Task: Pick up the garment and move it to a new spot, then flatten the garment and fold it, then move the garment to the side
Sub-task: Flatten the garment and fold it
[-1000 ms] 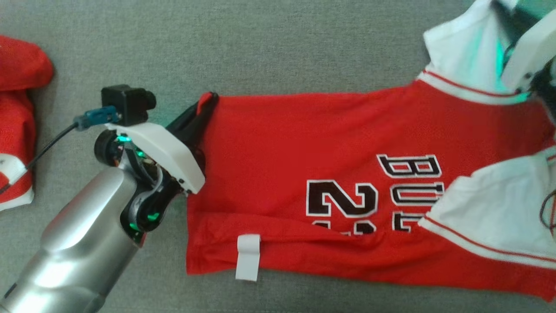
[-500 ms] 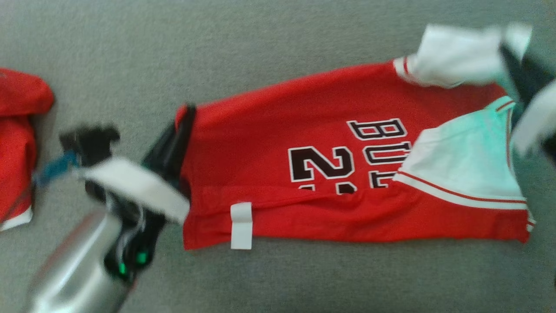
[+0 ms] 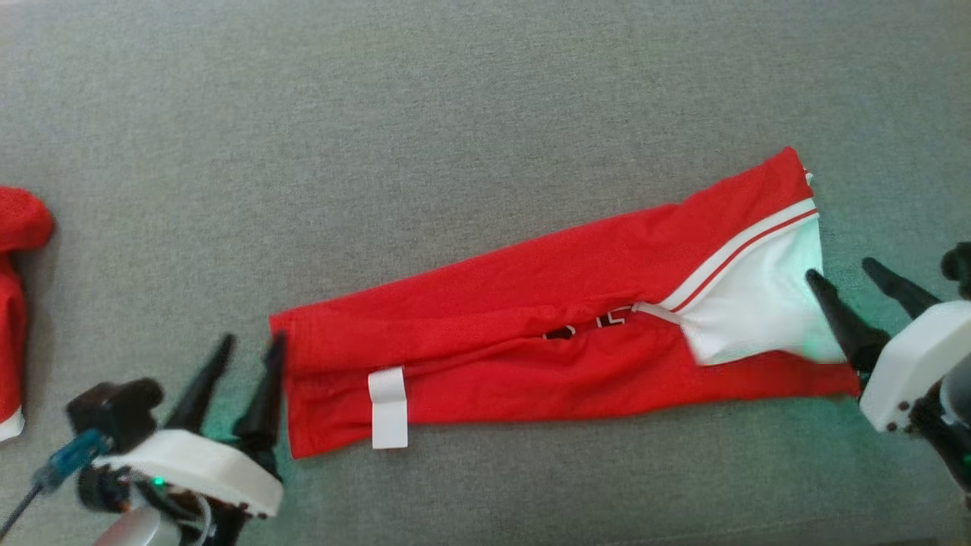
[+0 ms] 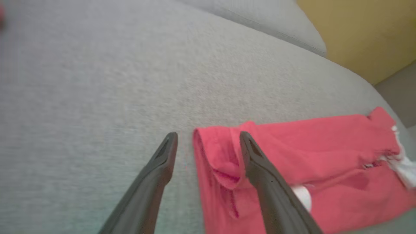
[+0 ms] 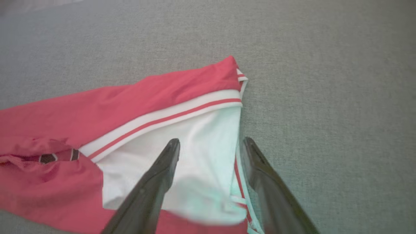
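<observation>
A grey woven fabric surface [image 3: 485, 98] fills the frame. On it the red jersey with a white sleeve panel [image 3: 531, 356] lies folded into a long strip, slanting from lower left to centre right. The left gripper [image 3: 252, 339] sits at its lower-left hem, fingers apart and empty. The right gripper [image 3: 840, 269] sits at the white end, fingers likewise spread. Another red garment [image 3: 15, 303] lies at the left edge.

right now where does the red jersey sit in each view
Head view: red jersey slants across the middle, from left gripper to right gripper.
Left wrist view: red jersey at lower right, hem end by the left gripper.
Right wrist view: red jersey at left and centre.
Shared landmark: its white panel.
</observation>
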